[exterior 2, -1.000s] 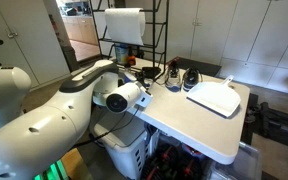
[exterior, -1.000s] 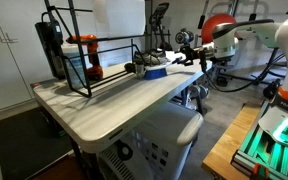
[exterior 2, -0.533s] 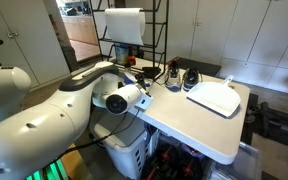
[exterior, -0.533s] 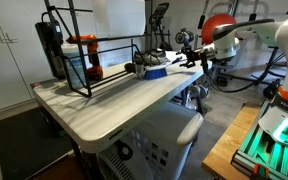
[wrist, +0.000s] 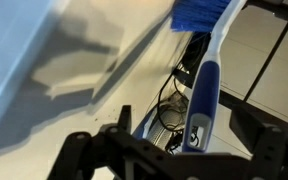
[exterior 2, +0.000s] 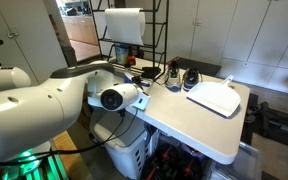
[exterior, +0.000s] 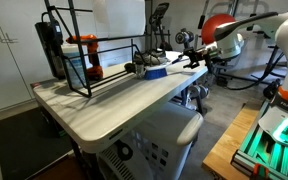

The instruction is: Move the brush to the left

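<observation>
The brush (wrist: 206, 75) has blue bristles at the top of the wrist view and a white and blue handle that runs down towards me. It lies on the white table (exterior: 114, 100), at its far end beside the black wire rack (exterior: 89, 60), and shows as a blue patch in an exterior view (exterior: 156, 71). My gripper (wrist: 179, 150) is open, with its black fingers set wide on either side of the handle's end and not closed on it. In an exterior view the gripper (exterior: 189, 62) hovers at the table's end by the brush. The arm partly hides the brush in the exterior view from behind it.
An orange-and-black tool (exterior: 88, 56) stands in the rack. Black cables (wrist: 174, 100) lie under the brush handle. A white dustpan (exterior 2: 216, 97), a dark object (exterior 2: 189, 78) and a paper towel roll (exterior 2: 124, 25) are on the table. Exercise machines stand behind.
The arm's body has shifted a little in both exterior views. The gripper stays at the brush's handle end and the brush has not moved.
</observation>
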